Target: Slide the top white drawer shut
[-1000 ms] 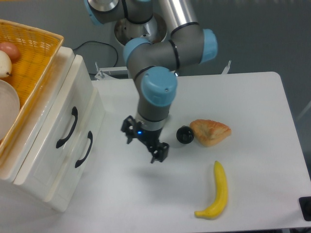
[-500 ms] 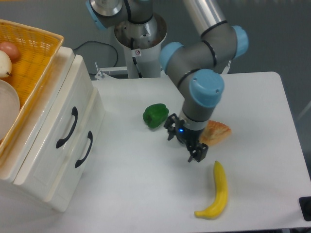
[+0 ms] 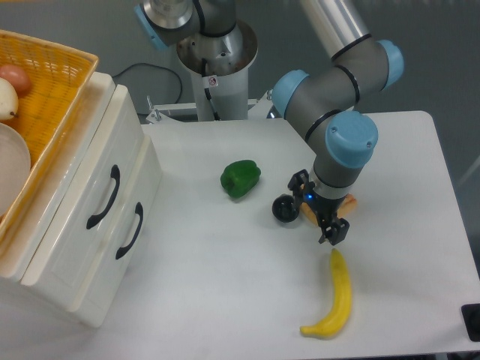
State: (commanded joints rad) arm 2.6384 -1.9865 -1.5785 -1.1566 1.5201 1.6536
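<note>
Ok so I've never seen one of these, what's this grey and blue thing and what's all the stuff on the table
It is a jointed grey-and-blue robot arm, filmed by one fixed camera looking down. Its small black gripper hangs over a pastry piece, holding nothing that I can see; whether the fingers are open is unclear. On the white table lie a green bell pepper, a small black round object and a yellow banana. Left stands a glossy white cabinet; its top white drawer has a curved black handle. A yellow wicker basket sits on top.

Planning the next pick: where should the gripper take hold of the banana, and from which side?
Grip the banana at its thick middle, coming from above with fingers across its width. It lies flat on the table, curved, with free space on both sides.
</note>
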